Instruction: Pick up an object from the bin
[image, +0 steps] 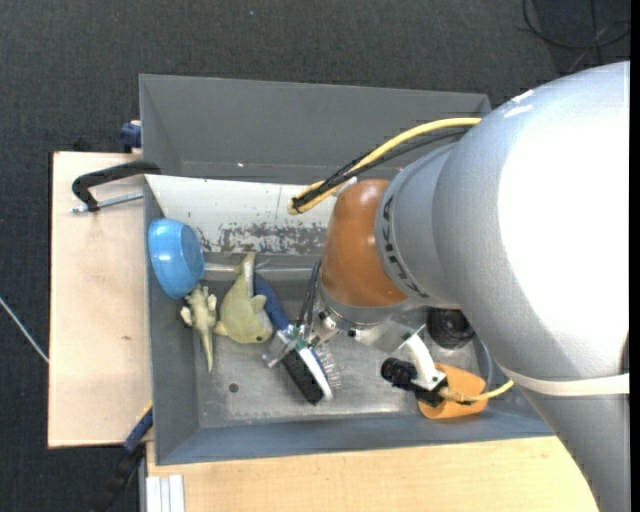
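My gripper (322, 332) hangs low in the middle of the bin, just under the arm's orange cover. Directly below and left of it lies a black brush with a white bristle side (306, 374), tilted, its upper end close under the gripper. A small blue and green piece (285, 335) sits right at the gripper's left side. Further left rests a pale green fish-shaped toy (243, 312) with a blue object (268, 300) behind it.
A blue bowl (176, 256) leans in the far left corner, with a yellowish toy lizard (203, 320) below it. At the right lie an orange piece (455, 393) and a black round thing (447, 326). The arm covers the bin's right part.
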